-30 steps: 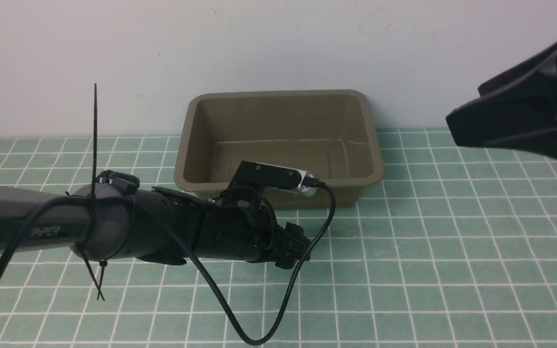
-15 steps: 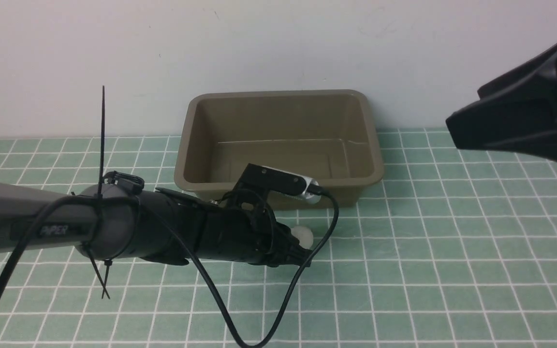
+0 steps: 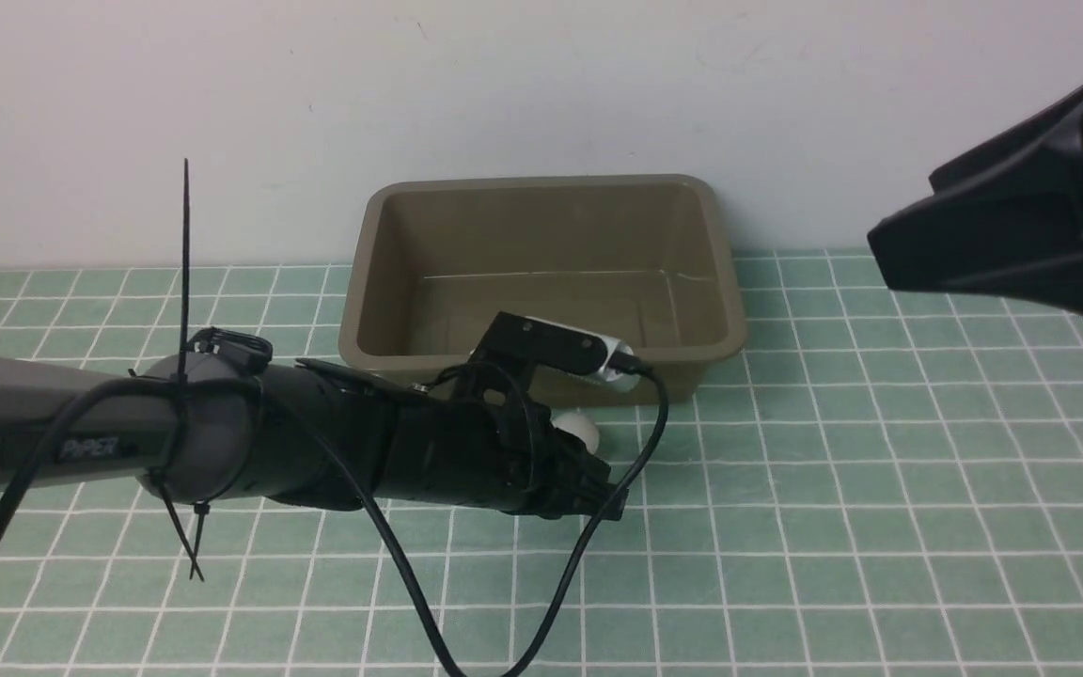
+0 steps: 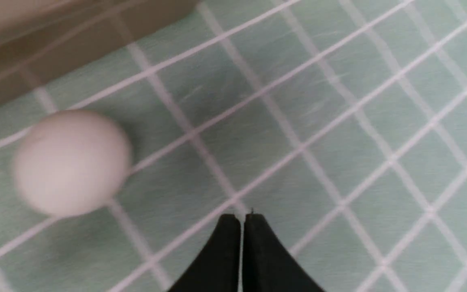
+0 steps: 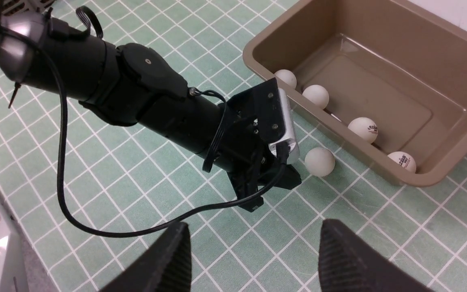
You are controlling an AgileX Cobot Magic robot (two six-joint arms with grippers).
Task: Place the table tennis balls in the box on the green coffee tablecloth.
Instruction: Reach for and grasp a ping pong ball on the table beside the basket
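Nearly all of the table tennis balls (image 5: pixel 362 129) are in: four lie in a row along the near wall inside the box (image 3: pixel 541 230). One ball (image 5: pixel 319 161) is not in yet. It sits on the green coffee tablecloth (image 3: pixel 880 470), just outside the box's near wall.

The left gripper (image 4: pixel 241 217) is right beside this ball, low over the cloth. Its two tips are pressed together with nothing between them, and the ball is off to one side, not held. So the step in hand looks like picking up the last ball, and the grab seems to have missed.

Next, the left gripper likely needs to open up and move over so the ball is between its tips. Then it should close softly, because a light round ball rolls away easily. After that the ball must go up over the box's rim. The box wall is close and could get bumped.

The right gripper (image 5: pixel 255 227) hangs high above, tips apart, holding nothing, out of the way.
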